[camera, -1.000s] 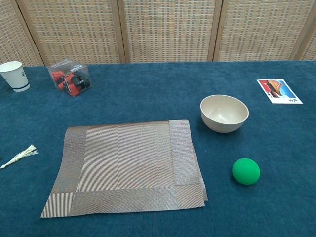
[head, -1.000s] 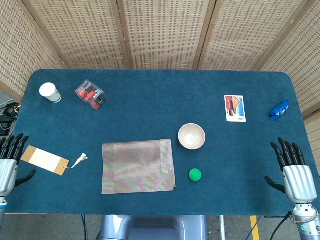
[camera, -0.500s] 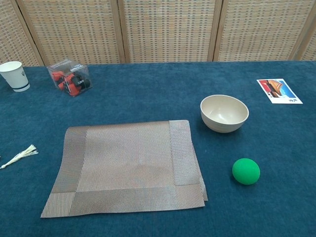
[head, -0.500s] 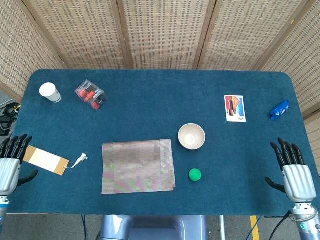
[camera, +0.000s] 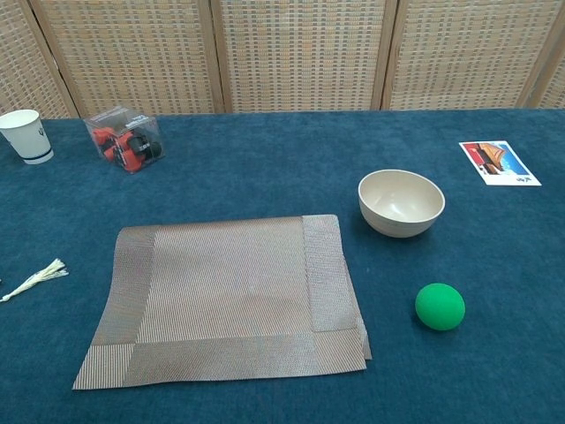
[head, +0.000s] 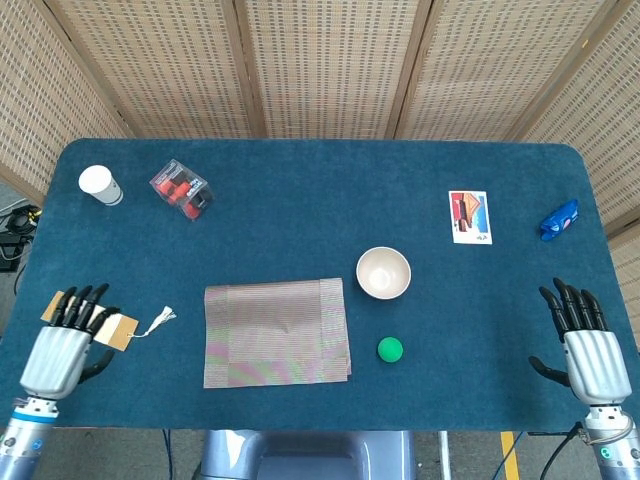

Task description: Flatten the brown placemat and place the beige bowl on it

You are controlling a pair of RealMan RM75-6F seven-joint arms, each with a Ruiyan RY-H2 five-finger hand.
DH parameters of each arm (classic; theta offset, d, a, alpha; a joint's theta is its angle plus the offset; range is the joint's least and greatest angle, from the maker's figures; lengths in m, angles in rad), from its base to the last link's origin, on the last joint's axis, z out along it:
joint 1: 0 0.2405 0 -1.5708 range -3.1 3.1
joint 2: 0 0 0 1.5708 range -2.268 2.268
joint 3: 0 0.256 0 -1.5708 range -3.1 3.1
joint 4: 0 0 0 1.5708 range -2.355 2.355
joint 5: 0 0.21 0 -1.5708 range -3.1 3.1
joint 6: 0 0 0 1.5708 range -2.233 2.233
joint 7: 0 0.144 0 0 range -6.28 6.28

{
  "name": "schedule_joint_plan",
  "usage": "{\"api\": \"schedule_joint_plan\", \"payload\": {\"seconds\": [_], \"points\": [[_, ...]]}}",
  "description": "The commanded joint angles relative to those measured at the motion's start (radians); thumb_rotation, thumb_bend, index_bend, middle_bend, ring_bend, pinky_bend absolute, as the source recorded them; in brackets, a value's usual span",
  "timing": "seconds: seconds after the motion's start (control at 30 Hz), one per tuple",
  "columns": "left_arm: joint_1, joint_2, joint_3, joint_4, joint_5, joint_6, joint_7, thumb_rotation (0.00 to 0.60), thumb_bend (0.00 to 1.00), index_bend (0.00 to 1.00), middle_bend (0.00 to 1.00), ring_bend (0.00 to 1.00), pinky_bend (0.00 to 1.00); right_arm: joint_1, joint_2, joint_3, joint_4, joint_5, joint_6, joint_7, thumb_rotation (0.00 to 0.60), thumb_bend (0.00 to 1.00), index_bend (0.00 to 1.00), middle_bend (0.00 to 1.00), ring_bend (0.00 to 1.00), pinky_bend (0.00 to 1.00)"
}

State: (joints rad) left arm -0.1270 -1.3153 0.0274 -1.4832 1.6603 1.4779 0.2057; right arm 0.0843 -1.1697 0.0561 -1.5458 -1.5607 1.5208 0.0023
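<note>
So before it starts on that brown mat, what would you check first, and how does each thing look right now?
1. Left hand free: ok, fingers apart, holding nothing, over the tan tag at the table's left edge.
2. Right hand free: ok, open at the right edge.
3. Brown placemat flat: not ok, it is folded in half, with the fold at its back edge.
4. Beige bowl upright and empty: ok, standing off the placemat to its right.
5. Green ball clear of where the fold would open: ok, it lies close to the right of the placemat.
</note>
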Motion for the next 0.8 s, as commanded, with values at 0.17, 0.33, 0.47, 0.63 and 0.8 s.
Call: {"api": "schedule_joint_plan", "payload": {"seconds": [0.17, 0.33, 0.47, 0.63, 0.8], "points": [[-0.028, -0.114, 0.059, 0.092, 0.064, -0.066, 0.063, 0.6, 0.34, 0.37, 0.0, 0.0, 0.0, 0.0, 0.001, 0.002, 0.001, 0.005, -0.002, 0.009, 0.6, 0.09, 0.07, 0.0, 0.0, 0.0], [-0.036, -0.186, 0.069, 0.148, 0.092, -0.066, 0.074, 0.6, 0.35, 0.37, 0.0, 0.0, 0.0, -0.001, 0.003, 0.002, -0.001, 0.007, -0.003, 0.015, 0.6, 0.09, 0.07, 0.0, 0.0, 0.0], [-0.041, -0.215, 0.09, 0.17, 0.105, -0.085, 0.062, 0.6, 0.37, 0.32, 0.0, 0.0, 0.0, 0.0, 0.003, 0.001, -0.001, 0.009, -0.007, 0.02, 0.6, 0.09, 0.07, 0.0, 0.0, 0.0], [-0.044, -0.252, 0.108, 0.204, 0.115, -0.108, 0.097, 0.6, 0.37, 0.28, 0.0, 0.0, 0.0, 0.002, 0.005, 0.002, -0.001, 0.015, -0.015, 0.028, 0.6, 0.09, 0.07, 0.0, 0.0, 0.0], [-0.049, -0.28, 0.113, 0.211, 0.116, -0.123, 0.112, 0.6, 0.37, 0.29, 0.0, 0.0, 0.0, 0.002, 0.009, 0.003, -0.002, 0.018, -0.017, 0.041, 0.6, 0.09, 0.07, 0.0, 0.0, 0.0]]}}
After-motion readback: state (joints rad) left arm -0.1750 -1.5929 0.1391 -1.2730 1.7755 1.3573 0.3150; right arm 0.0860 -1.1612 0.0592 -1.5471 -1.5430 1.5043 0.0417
